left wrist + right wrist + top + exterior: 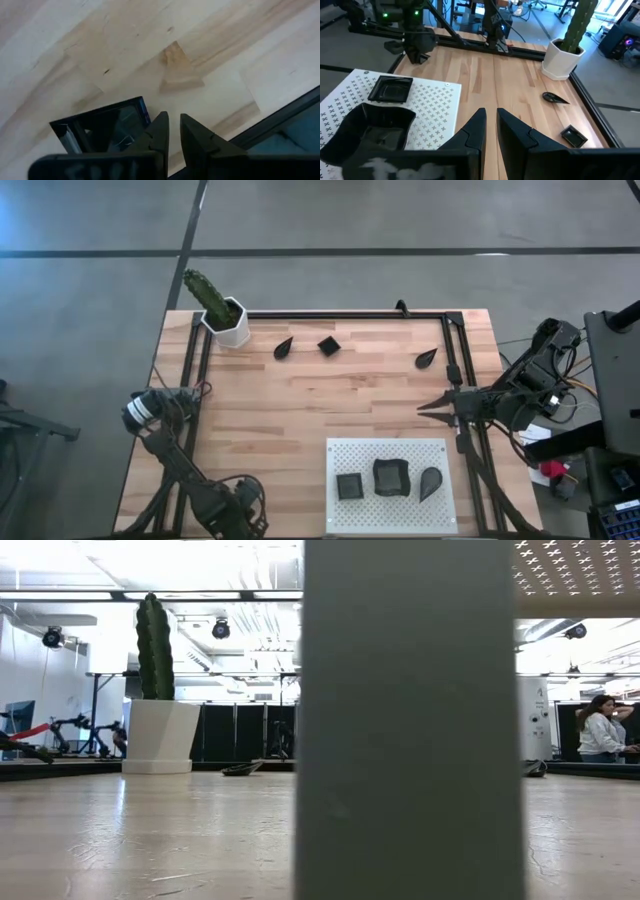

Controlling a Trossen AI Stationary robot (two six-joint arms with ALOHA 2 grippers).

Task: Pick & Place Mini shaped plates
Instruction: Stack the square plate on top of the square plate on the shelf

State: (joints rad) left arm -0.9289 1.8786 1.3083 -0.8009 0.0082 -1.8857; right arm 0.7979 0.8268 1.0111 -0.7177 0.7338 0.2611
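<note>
Three mini shaped plates lie flat on the bare wood near the far edge: a teardrop point(285, 347), a square point(328, 345) and another teardrop point(427, 357). Three more sit on the white perforated board point(388, 452): a square point(349, 486), a wavy-edged one point(391, 477) and a teardrop point(430, 482). My right gripper point(423, 407) hovers at the table's right side, pointing left, shut and empty; its wrist view shows the board point(435, 97), a teardrop point(555, 97) and a square point(572, 136). My left gripper point(173, 125) waits shut over the near left corner.
A white hexagonal pot with a green cactus point(225, 318) stands at the far left corner. A black rail frame point(345, 314) runs around the tabletop. A wide grey upright point(410, 720) blocks the middle of the low view. A person point(603, 730) stands in the room beyond.
</note>
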